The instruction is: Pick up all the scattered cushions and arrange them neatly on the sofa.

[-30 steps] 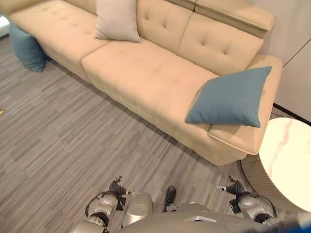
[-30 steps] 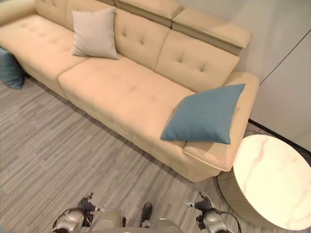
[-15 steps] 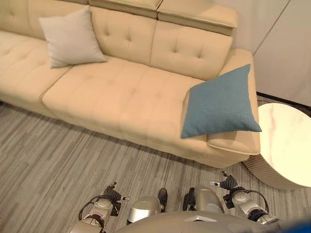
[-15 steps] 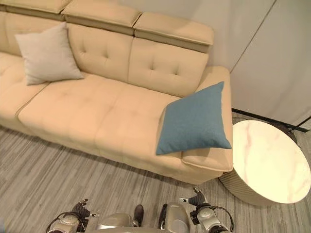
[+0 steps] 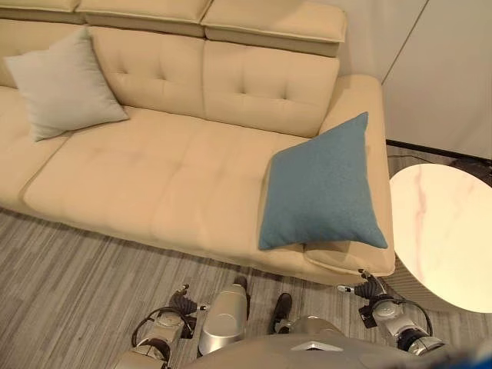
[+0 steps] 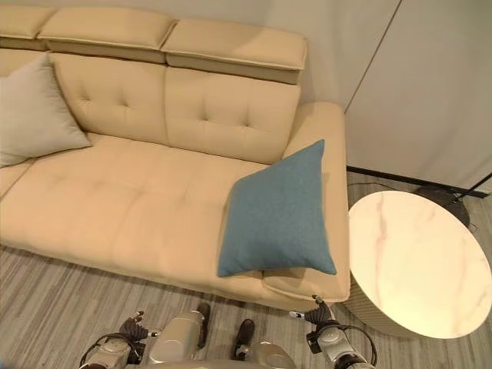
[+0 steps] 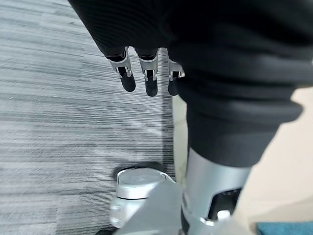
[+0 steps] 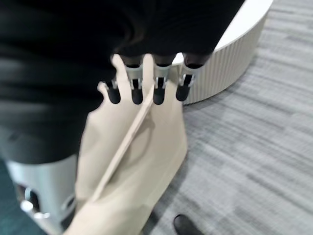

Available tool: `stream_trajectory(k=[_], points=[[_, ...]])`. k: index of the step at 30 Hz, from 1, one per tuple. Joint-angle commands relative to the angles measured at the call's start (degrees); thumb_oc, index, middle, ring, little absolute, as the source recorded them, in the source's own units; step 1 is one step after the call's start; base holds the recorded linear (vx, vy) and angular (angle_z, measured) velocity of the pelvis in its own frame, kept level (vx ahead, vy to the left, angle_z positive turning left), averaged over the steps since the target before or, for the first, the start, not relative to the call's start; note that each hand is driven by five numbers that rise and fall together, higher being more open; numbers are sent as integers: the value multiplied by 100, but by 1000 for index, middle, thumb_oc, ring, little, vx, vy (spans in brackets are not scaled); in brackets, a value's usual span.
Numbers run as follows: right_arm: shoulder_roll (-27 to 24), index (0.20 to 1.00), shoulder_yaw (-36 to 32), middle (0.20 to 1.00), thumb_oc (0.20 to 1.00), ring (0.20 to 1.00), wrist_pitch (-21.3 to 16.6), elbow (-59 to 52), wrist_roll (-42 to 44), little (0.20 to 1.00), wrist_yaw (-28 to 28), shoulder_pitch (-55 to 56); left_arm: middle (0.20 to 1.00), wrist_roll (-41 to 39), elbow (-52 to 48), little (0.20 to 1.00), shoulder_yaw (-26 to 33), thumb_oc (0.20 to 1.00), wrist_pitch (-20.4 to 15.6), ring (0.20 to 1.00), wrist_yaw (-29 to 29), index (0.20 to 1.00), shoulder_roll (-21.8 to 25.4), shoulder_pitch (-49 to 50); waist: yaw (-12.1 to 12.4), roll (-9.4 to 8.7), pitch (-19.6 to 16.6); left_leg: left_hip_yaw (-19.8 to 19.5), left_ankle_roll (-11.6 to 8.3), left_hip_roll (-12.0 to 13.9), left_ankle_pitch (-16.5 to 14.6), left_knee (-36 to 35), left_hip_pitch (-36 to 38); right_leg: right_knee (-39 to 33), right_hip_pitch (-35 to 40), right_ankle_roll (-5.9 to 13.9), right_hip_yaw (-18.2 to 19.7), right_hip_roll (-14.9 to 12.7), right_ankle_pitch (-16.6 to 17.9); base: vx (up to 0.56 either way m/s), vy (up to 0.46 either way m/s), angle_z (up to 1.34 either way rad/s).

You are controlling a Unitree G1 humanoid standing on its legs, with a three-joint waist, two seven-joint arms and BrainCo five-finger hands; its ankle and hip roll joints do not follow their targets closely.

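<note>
Silver fingers loose on left hand (image 7: 146, 73), right hand (image 8: 146, 85) likewise, both empty

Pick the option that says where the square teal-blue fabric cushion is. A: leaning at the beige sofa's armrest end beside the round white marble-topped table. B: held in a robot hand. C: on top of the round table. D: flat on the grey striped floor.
A: the teal-blue cushion leans against the beige sofa's armrest beside the round table.
</note>
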Motion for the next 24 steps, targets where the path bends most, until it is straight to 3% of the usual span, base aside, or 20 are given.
stream_trajectory(k=[1, 5, 11, 12, 17, 20, 24], points=[[-212, 1000, -43, 1000, 1000, 1000, -82, -279, 55, 1000, -73, 138, 1000, -184, -47, 1000, -162, 1000, -79, 1000, 43, 1000, -147, -71, 100, 79, -28, 125, 186, -134, -450, 342, 595, 490, -299, 742, 27, -538, -124, 85, 237, -51], [-155, 1000, -151, 1000, 1000, 1000, -113, -448, 2, 1000, -145, 196, 1000, -364, -224, 1000, 49, 1000, -166, 1000, 154, 1000, -40, 1, 143, 70, -182, 348, 437, -279, -454, -260, 1140, 609, -407, 1000, 270, -778, 77, 21, 313, -43], [-559, 1000, -350, 1000, 1000, 1000, -113, -1761, -439, 1000, -341, 516, 1000, -733, -951, 1000, 298, 1000, -326, 1000, 360, 1000, 74, 110, 46, 14, -128, 578, 638, -350, -395, -646, 1400, 775, -689, 1206, 566, -892, 327, -70, 108, -40], [-749, 1000, -476, 1000, 1000, 1000, -83, -2590, -749, 1000, -372, 778, 1000, -722, -1184, 1000, 343, 1000, -317, 1000, 394, 1000, 128, 129, -25, -25, -107, 646, 665, -357, -375, -740, 1454, 816, -766, 1240, 657, -895, 362, -77, 42, -29], [-1198, 1000, -1540, 1000, 1000, 1000, -41, -5080, -1444, 1000, -367, 1927, 1000, -659, -1571, 1000, 574, 1000, -283, 1000, 411, 1000, 68, 412, -277, -84, -111, 827, 723, -352, -404, -850, 1587, 914, -882, 1290, 879, -840, 397, -21, 32, -34], [-1894, 1000, -2612, 1000, 1000, 1000, -99, -6664, -2172, 1000, -526, 2421, 1000, -582, -1883, 1000, 778, 1000, -304, 1000, 347, 1000, 3, 753, -424, -54, -171, 954, 744, -364, -469, -881, 1682, 908, -908, 1329, 990, -808, 400, 27, 50, -32], [-2413, 1000, -3434, 1000, 1000, 1000, -146, -7349, -2356, 1000, -811, 2261, 1000, -537, -2121, 1000, 768, 1000, -348, 1000, 285, 1000, -27, 926, -477, -25, -279, 999, 739, -359, -516, -912, 1738, 837, -860, 1349, 993, -817, 399, 59, 29, -22]])
